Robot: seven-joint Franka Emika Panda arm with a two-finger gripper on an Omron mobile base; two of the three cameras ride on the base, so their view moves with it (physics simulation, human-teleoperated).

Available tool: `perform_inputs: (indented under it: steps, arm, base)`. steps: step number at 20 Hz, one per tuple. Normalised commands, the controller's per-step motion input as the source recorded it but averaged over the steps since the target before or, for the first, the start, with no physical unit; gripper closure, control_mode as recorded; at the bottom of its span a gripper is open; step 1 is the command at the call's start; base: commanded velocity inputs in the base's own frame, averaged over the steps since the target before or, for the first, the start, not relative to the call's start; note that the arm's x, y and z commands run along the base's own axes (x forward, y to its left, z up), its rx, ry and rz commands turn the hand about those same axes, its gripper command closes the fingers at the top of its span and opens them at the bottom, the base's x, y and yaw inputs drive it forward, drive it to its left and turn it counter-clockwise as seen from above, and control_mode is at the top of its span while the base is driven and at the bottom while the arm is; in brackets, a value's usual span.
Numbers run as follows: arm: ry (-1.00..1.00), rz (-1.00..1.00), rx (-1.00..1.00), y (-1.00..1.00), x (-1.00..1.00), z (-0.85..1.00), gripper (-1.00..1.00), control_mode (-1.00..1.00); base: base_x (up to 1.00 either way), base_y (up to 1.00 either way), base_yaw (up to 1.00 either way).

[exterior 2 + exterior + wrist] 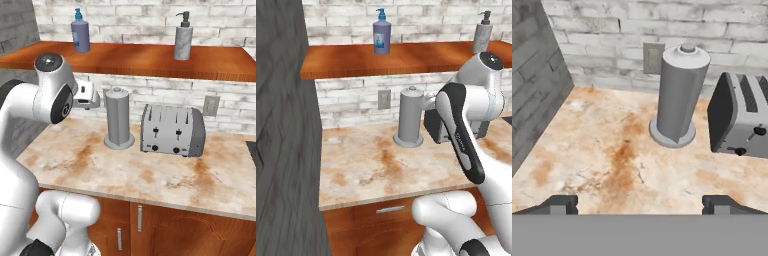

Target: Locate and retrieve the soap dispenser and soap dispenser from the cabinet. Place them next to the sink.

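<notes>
Showing pale label, unreadable: blue-purple soap dispenser on cabinet.

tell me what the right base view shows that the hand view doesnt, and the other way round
Right base view alone: the reddish-brown shelf carrying the blue-purple soap dispenser and the speckled grey soap dispenser, and the cabinet doors under the counter.

Hand view alone: the two dark fingertips, set wide apart, and the grey body of my gripper along the bottom.

Both: the grey cylinder on its round base, the toaster beside it, the marbled counter, and the brick wall.
</notes>
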Motion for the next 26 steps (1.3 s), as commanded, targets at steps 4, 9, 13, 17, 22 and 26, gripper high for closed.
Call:
perform_inputs:
  steps: [4, 9, 13, 17, 22, 26]
  arm:
    - [-0.10, 0.05, -0.01, 0.00, -0.06, 0.50, -1.00, -1.00]
    - [-0.06, 0.02, -0.03, 0.04, 0.00, 0.54, -1.00, -1.00]
    - [-0.04, 0.00, -0.01, 0.17, 0.18, 0.37, -1.00, -1.00]
    - [-0.04, 0.01, -0.01, 0.45, 0.51, 0.22, -1.00, -1.00]
    - [-0.06, -0.04, 0.00, 0.44, 0.52, 0.31, -1.00, -1.00]
    - [-0.01, -0.01, 0.00, 0.17, 0.67, 0.57, -1.00, -1.00]
  base:
    - [0.00, 0.00, 0.00]
    - [0.00, 0.00, 0.00]
    - [0.00, 0.00, 0.00]
    - [0.00, 0.00, 0.00]
    - [0.00, 0.00, 0.00]
    - [0.00, 0.00, 0.00]
